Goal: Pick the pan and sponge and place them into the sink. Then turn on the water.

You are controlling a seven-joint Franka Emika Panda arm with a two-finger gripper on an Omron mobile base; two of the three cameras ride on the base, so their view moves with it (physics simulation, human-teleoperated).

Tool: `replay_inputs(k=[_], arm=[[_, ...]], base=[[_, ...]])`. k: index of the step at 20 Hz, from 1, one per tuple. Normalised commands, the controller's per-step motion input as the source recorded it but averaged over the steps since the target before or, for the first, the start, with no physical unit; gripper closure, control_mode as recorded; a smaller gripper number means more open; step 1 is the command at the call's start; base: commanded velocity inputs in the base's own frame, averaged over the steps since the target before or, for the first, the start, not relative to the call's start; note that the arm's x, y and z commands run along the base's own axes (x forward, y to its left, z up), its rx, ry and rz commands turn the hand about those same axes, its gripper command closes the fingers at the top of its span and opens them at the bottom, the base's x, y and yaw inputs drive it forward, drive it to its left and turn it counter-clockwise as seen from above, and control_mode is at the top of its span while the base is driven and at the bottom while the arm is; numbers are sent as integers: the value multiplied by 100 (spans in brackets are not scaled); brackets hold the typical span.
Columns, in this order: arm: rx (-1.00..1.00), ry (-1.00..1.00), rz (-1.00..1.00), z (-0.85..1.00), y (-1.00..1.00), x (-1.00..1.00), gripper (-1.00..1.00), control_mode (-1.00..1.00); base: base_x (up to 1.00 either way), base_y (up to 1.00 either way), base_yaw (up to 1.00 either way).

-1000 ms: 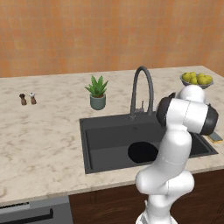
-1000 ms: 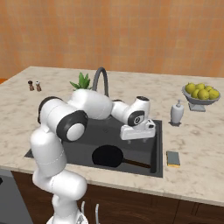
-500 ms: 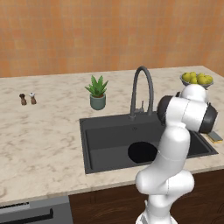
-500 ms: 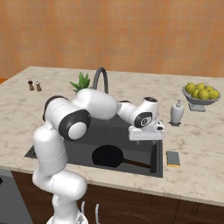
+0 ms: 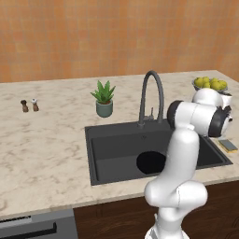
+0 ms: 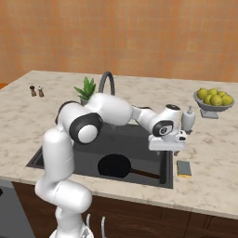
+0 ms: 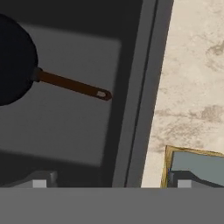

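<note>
Pan (image 6: pixel 114 166) lies flat on the floor of the sink (image 6: pixel 139 139), and its brown handle (image 7: pixel 72 85) points toward the right wall of the basin. In the hand view I see the black round body at the left edge and the handle ending near the sink rim. The sponge (image 6: pixel 184 168) rests on the marble surface (image 6: pixel 209 153) just beside the right rim of the sink, with its grey-green face up and yellow sides; it is not in the basin. I have the gripper (image 6: pixel 168 149) hanging above the right edge of the sink, between the basin and the sponge, and the jaws are spread wide and grasp nothing. In the hand view one finger tip (image 7: pixel 38 183) stands over the basin floor and the other one (image 7: pixel 183 183) over the sponge corner. The dark arched faucet (image 5: pixel 151 95) stands behind the basin, and I cannot see water running from it. A small potted plant (image 5: pixel 104 98) is on the surface left of the faucet. A bowl of yellow fruits (image 6: pixel 214 99) sits far right, with a white dispenser bottle (image 6: pixel 188 119) near it. Two small shakers (image 5: pixel 29 105) stand far left.
</note>
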Motion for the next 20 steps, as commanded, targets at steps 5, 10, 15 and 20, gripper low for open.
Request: replay_inputs(k=[5,10,15,20], arm=[[0,0,-4,0,-63,-1,-100,-100],[0,0,-3,0,-54,-2,-100,-100],[0,-3,-1,0,-40,-21,-100,-100],[0,-4,0,-11,-8,-50,-100,-100]], base=[[0,0,0],[0,0,0],[0,0,0],[0,0,0]])
